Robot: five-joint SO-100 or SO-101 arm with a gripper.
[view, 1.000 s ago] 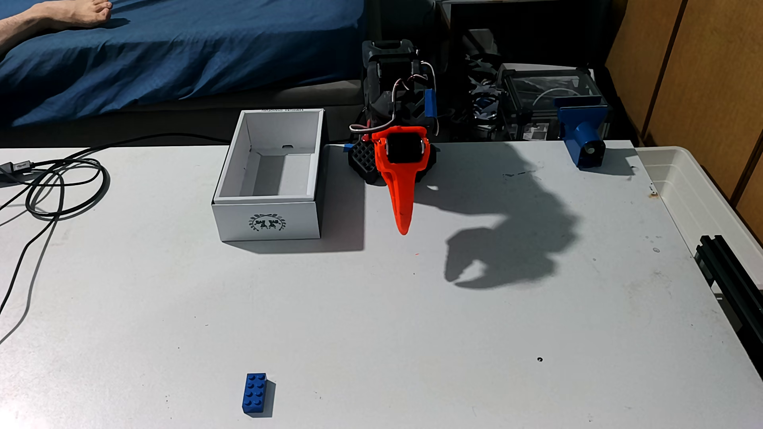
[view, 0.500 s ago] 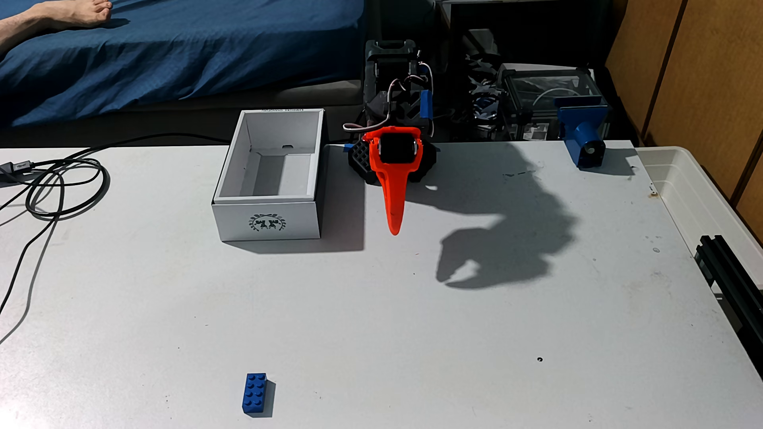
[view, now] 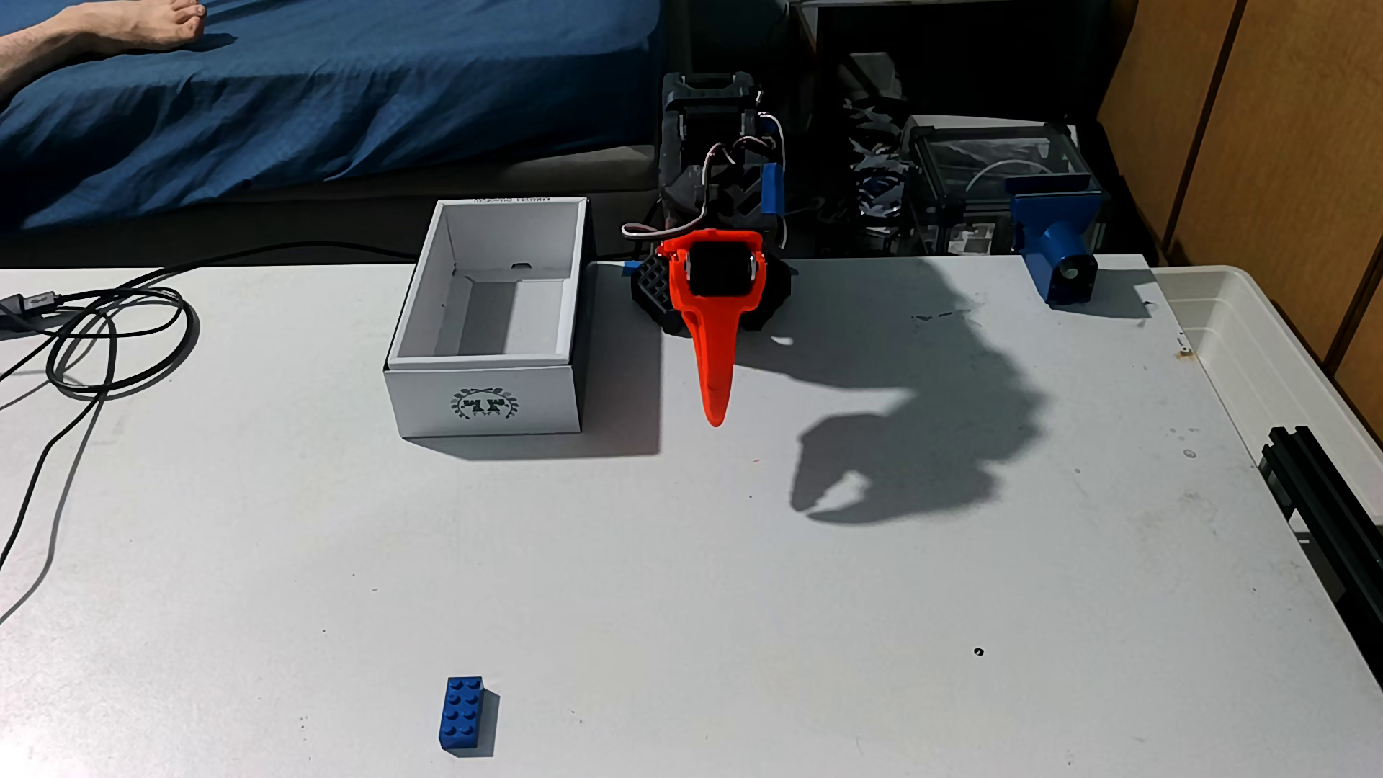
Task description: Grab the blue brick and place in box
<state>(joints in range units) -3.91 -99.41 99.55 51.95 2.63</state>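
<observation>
The blue brick (view: 462, 714) lies studs-up near the table's front edge, left of centre. The box (view: 486, 400), white cardboard with a dark wreath emblem on its near side, stands open and empty at the back, left of the arm. My gripper (view: 716, 419) hangs just right of the box's near corner, above the table and far behind the brick. Its orange finger (view: 711, 351) points down toward the camera and hides the other finger. The gripper is shut, with nothing held.
Black cables (view: 97, 337) coil on the table's left side. A blue printed bracket (view: 1059, 247) stands at the back right, beside a translucent tub (view: 1257, 351). A black rail (view: 1325, 494) juts in at the right edge. A blue bed with a person's foot (view: 150, 22) lies behind.
The gripper swung slightly to the left between one second and half a second ago, and its shadow shifted with it. Since then nothing has moved.
</observation>
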